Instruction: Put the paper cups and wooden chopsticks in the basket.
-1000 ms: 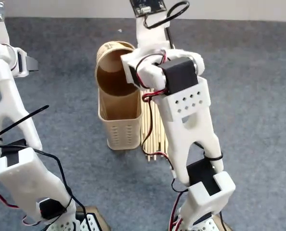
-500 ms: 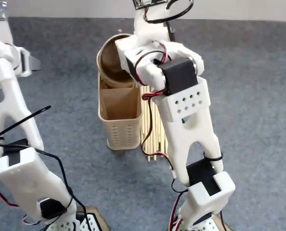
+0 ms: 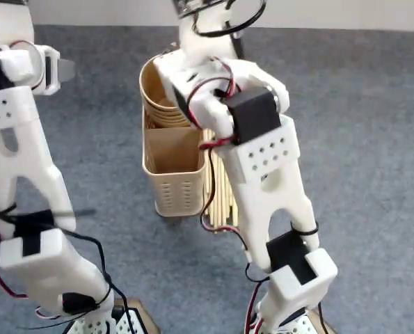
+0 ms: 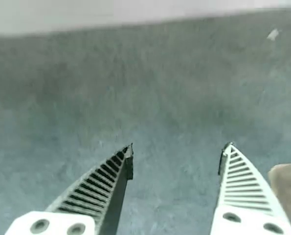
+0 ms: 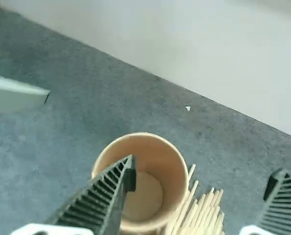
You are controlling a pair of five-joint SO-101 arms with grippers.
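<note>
One paper cup [image 3: 159,97], tipped over the basket [image 3: 173,177] a second ago, now stands upright in its far end. The right pincer [image 5: 204,169] gapes wide above it, gripping nothing. The wooden chopsticks [image 3: 222,191] lie on the surface [image 3: 373,139] beside the basket, half hidden by the arm. The cup may be a nested stack. The left pincer [image 4: 178,146] hangs open and empty.

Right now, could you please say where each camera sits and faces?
High view: off the arms, looking down at the basket, paper cup and chopsticks; left arm and right arm show.
Left wrist view: on the left arm, facing grey carpet; left gripper open.
Right wrist view: on the right arm, facing down at the paper cup; right gripper open.
Shared: high and right wrist views both show paper cup and chopsticks.
</note>
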